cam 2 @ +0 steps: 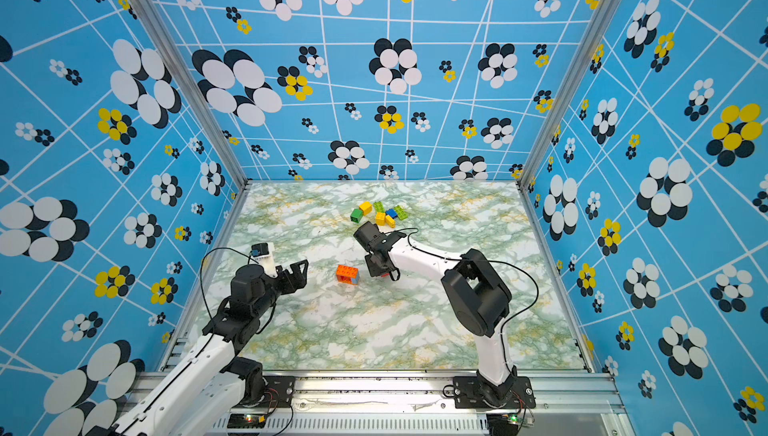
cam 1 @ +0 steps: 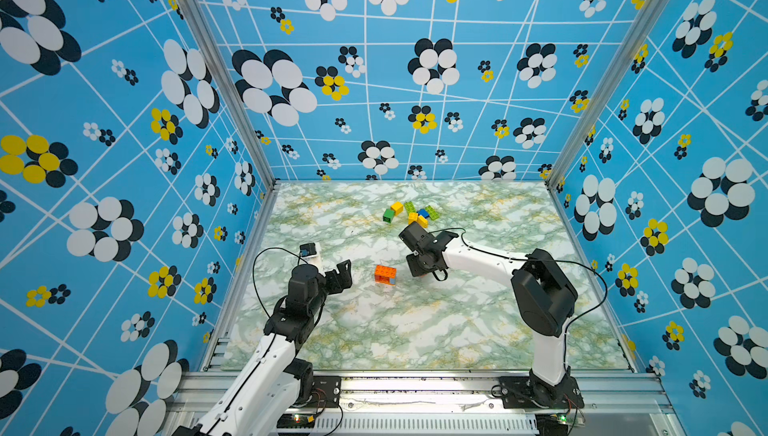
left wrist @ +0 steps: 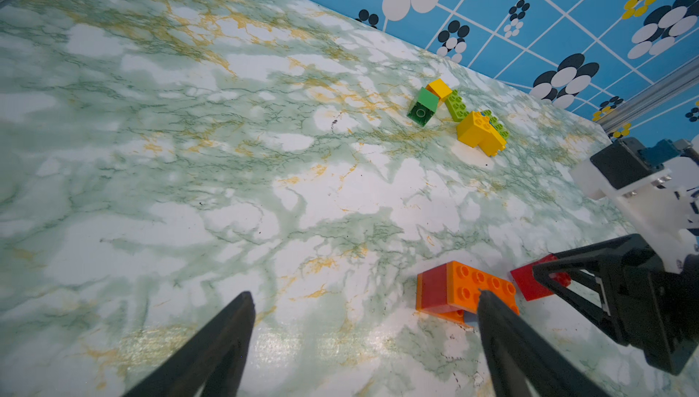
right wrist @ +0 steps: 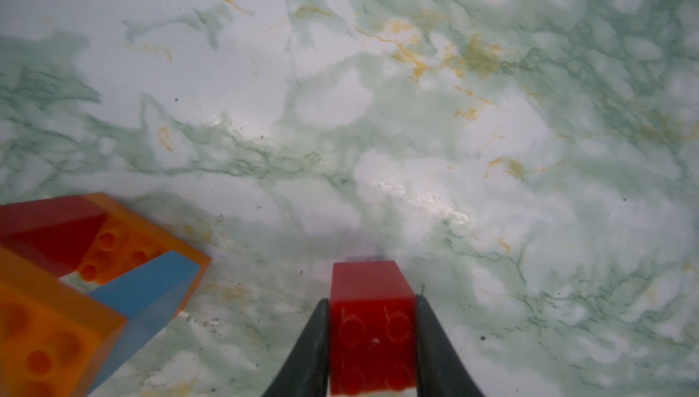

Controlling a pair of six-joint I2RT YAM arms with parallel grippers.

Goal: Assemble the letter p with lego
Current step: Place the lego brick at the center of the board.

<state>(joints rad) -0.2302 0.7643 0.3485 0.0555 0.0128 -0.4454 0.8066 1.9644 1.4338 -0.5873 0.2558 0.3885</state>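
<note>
Red brick [right wrist: 372,323] clamped in the right gripper [right wrist: 372,342]; letter only partly built.

Right gripper's two fingers press on opposite sides of a small red brick, carried just beside the started block [cam 1: 385,275] near the middle of the marble table [cam 1: 415,330]. That block shows orange bricks on top with a red and a light blue piece joined in; by my judgement it is only the loop, with no stem to read yet. Left gripper [left wrist: 363,323] hangs with fingers wide apart and empty, close to the block on its other side. Loose bricks [cam 1: 409,211], yellow, green, lime and blue, lie heaped toward the far edge, well apart from the build. The stem is judged outstanding.
</note>
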